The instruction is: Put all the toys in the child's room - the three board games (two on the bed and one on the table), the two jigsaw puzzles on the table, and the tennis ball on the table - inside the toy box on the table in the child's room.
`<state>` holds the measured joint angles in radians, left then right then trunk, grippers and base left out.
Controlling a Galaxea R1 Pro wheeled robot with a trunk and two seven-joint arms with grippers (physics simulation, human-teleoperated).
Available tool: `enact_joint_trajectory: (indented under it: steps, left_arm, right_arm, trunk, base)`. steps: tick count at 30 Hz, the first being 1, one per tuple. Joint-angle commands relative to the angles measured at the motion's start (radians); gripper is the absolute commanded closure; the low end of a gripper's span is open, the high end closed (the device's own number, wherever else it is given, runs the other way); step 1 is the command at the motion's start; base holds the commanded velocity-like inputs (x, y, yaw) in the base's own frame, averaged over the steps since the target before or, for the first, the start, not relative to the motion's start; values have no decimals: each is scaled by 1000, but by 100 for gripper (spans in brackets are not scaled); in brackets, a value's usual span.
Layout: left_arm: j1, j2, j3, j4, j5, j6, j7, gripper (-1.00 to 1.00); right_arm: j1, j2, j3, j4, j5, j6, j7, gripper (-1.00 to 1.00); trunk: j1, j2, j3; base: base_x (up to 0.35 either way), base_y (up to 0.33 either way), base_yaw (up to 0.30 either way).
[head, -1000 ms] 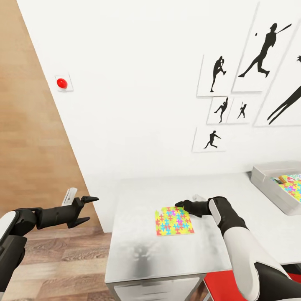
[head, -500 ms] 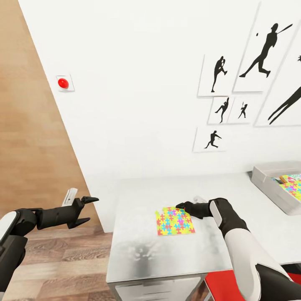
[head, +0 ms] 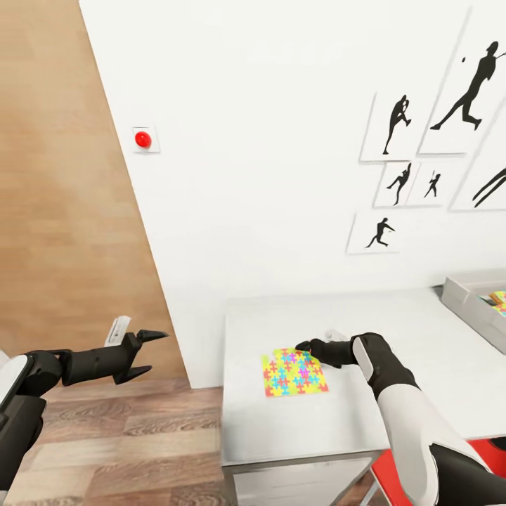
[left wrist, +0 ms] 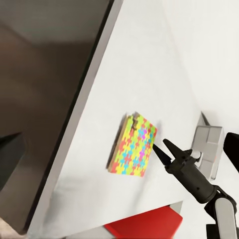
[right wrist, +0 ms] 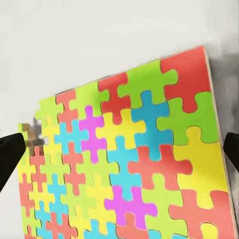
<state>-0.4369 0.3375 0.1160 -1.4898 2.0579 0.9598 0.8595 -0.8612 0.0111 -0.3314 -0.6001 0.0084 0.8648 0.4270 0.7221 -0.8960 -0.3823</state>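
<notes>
— Head view first. Seen the jigsaw puzzle (head: 294, 372)?

— Yes. Over the table (head: 422, 351), near the left end, closer to the near edge than to the wall. Bright bits in red, yellow, green, blue and pink.

— And the right gripper (head: 303, 346)?

— Right at the far right corner of the puzzle, pointing left. Spread wide open. Hard to say if touching the puzzle or not.

— Sure about wide open?

— Yes. In the right wrist view, two black fingertips (right wrist: 10, 154) far apart, one at each side, with the puzzle between and below.

— And the left gripper (head: 149, 351)?

— Out over the wood floor (head: 105, 436), well to the left of the table. Open too, with nothing in it. Well apart from the puzzle.

— Where is the toy box (head: 471, 302)?

— On the far right of the table, cut off by the side of the head view. Grey, with something bright inside, too little on show to name.

— Anything else?

— Black shapes of ball players in wall pictures (head: 400, 126) above the table. A red button (head: 143, 139) on the white wall to the left. A bit of a red chair (head: 393, 471) at the near edge of the table.
</notes>
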Motion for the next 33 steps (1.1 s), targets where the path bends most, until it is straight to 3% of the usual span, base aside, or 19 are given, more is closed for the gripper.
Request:
enact_joint_trajectory:
  steps: [1,14,33]
  left_arm:
    - [-1,0,1,0,10,2,10,-100]
    - [-1,0,2,2,7,1,10,-100]
    - [-1,-2,1,0,8,0,10,-100]
  right_arm:
    - [-1,1,-6,-1,1,7,2,-100]
    - [-1,1,-6,-1,1,8,2,-100]
    - [-1,0,-7,-2,1,8,3,-100]
  trunk:
    - [0,-1,-1]
    - [0,-1,-1]
    - [0,-1,-1]
  base:
    - [-74,316,0]
    - [-111,304,0]
    - [23,102,0]
